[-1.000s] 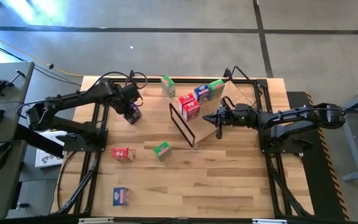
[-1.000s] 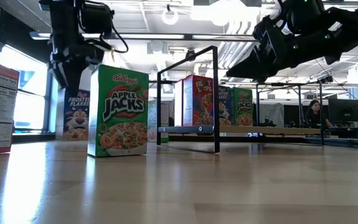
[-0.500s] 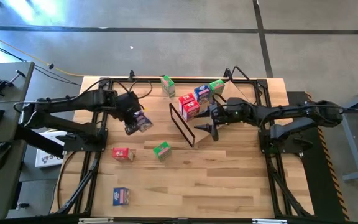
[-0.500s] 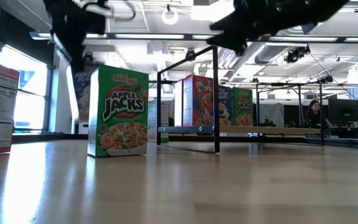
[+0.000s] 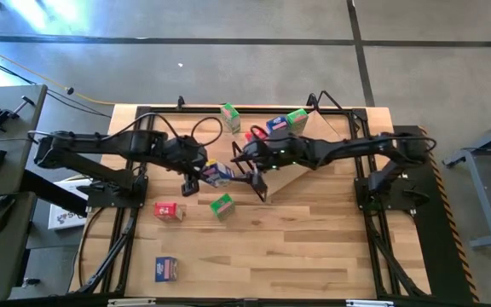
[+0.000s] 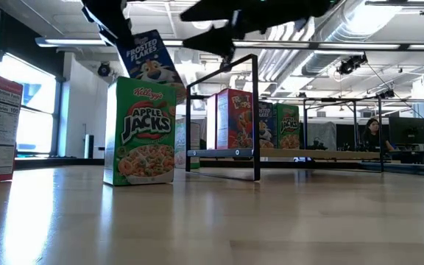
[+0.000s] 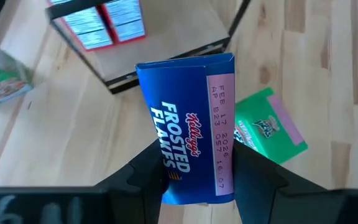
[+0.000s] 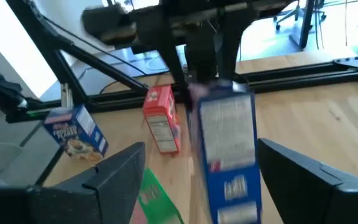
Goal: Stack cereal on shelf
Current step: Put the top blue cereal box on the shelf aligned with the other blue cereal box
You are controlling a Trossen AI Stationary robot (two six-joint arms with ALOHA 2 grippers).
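A blue Frosted Flakes cereal box (image 5: 218, 175) hangs tilted above the table, left of the shelf, with my left gripper (image 5: 201, 173) shut on it. In the low view the blue box (image 6: 147, 59) shows above a green Apple Jacks box (image 6: 140, 132). My right gripper (image 8: 201, 149) is open; its fingers stand on either side of the blue box (image 8: 229, 143) without touching it. The shelf (image 5: 290, 175), a slanted plywood board with a black wire frame (image 5: 250, 170), carries two red (image 5: 258, 138), a blue (image 5: 277, 126) and a green box (image 5: 297, 118). My left gripper pinches the blue box between its two fingers (image 7: 148, 171), on two opposite sides at the end nearest the wrist (image 7: 194, 180). It comes from the table's left. The box is lifted clear of the table and tilted, its free end toward the shelf.
On the table stand a green box (image 5: 230, 117) at the far edge, a red box (image 5: 169, 211) and the green Apple Jacks box (image 5: 222, 205) near the middle, and a blue box (image 5: 166, 269) at the near left. Open tabletop lies to the near right (image 5: 314, 247).
My left gripper has carried the blue box up and toward the table's right, toward the shelf; the box now hangs tilted above the green one. My right gripper has swung from over the shelf toward the table's left, up to the blue box, and has opened.
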